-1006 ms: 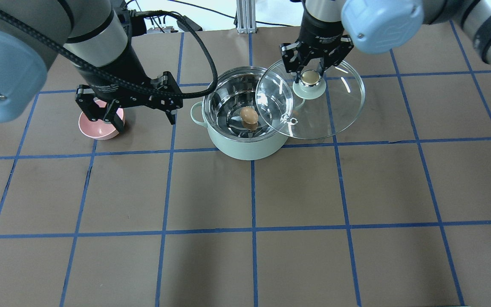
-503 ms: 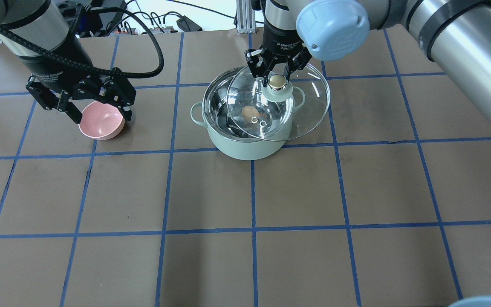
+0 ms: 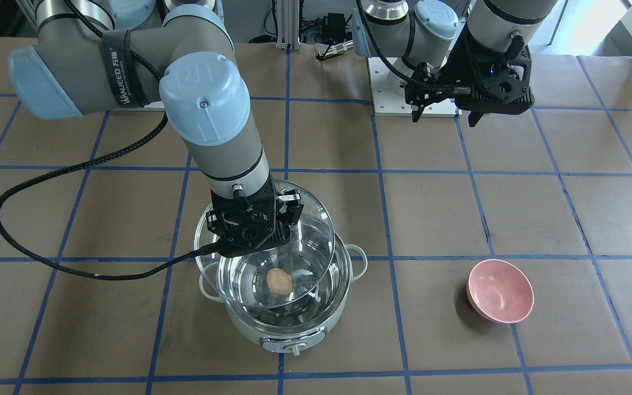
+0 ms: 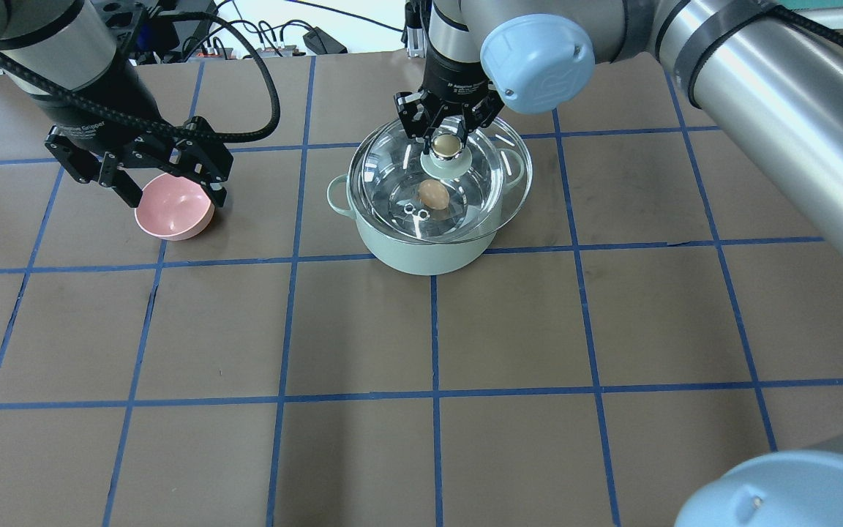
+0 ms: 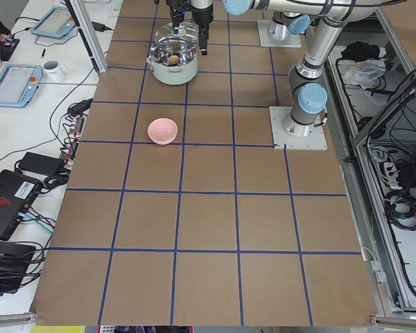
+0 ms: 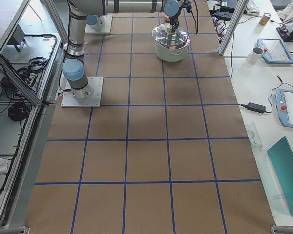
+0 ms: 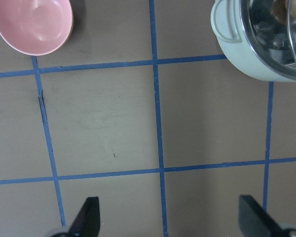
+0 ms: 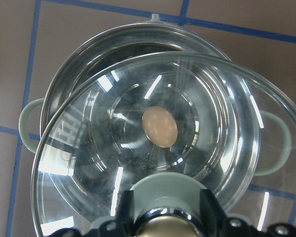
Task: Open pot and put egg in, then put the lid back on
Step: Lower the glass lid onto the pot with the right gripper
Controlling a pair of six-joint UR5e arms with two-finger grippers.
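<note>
The mint-green pot [image 4: 421, 252] stands on the table at the back middle, but at the front middle in the front view [image 3: 283, 329]. The tan egg [image 4: 432, 194] lies on its steel bottom and shows through the glass in the right wrist view [image 8: 160, 126]. My right gripper [image 4: 445, 137] is shut on the knob [image 4: 445, 151] of the clear glass lid [image 4: 498, 176]. It holds the lid over the pot's mouth, slightly off-centre toward the right handle. I cannot tell whether the lid touches the rim. My left gripper [image 4: 173, 192] is open and empty high above the table near the pink bowl.
A pink bowl [image 4: 173, 214] sits left of the pot, also in the left wrist view [image 7: 32, 24]. A black cable [image 3: 74, 263] trails from my right wrist over the table. Brown table [image 4: 509, 322] with blue grid lines stretches in front of the pot.
My right gripper has carried the lid left, from beside the pot to over its mouth. My left gripper has pulled back left, away from the pot, to above the table near the pink bowl.
</note>
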